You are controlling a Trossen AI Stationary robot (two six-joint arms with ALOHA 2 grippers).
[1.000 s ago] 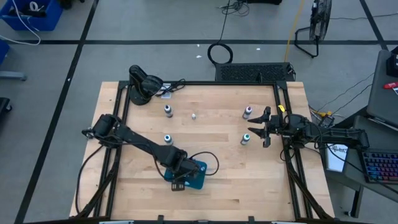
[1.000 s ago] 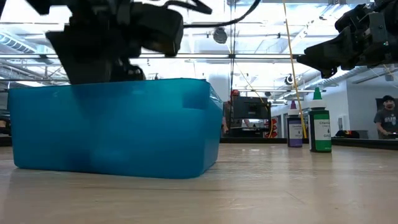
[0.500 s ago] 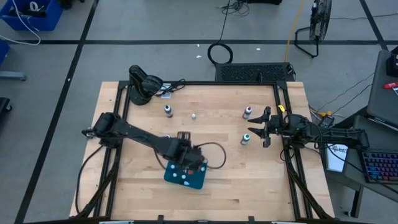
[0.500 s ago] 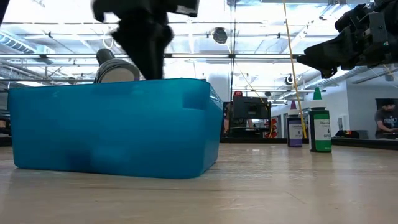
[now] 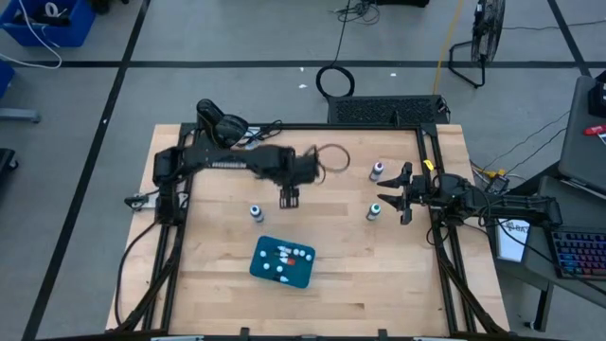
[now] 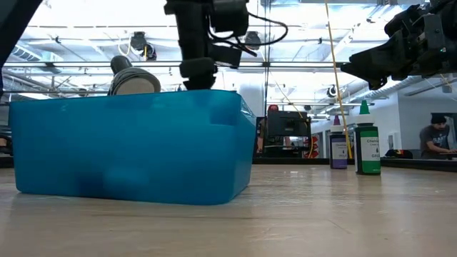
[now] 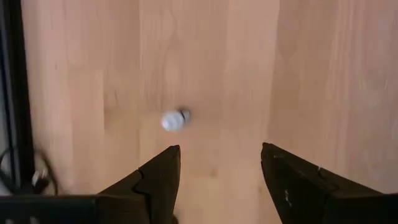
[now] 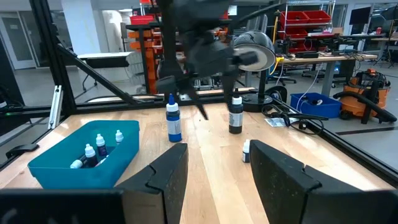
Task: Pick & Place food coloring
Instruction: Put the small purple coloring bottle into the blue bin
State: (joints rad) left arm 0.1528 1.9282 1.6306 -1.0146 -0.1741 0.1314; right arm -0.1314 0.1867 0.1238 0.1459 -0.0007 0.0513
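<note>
Sitting partway done: several tiny whitish dropper bottles [image 5: 283, 254] already lying inside the teal rectangular plastic tray [image 5: 259, 269], open-topped and smooth-walled. Still standing outside the tray on the pale wooden surface [image 5: 331, 284]: a blue-bodied bottle [image 5: 256, 211] just beyond it, green [image 5: 374, 210] and purple [image 5: 377, 170] ones farther off, a darker one [image 8: 235, 116], and one tiny whitish bottle [image 7: 173, 120]. Hovering over that tiny bottle, left gripper [image 7: 217, 163] apart and empty. Waiting beside the green bottle, right gripper [image 8: 214, 165] apart, holding nothing
</note>
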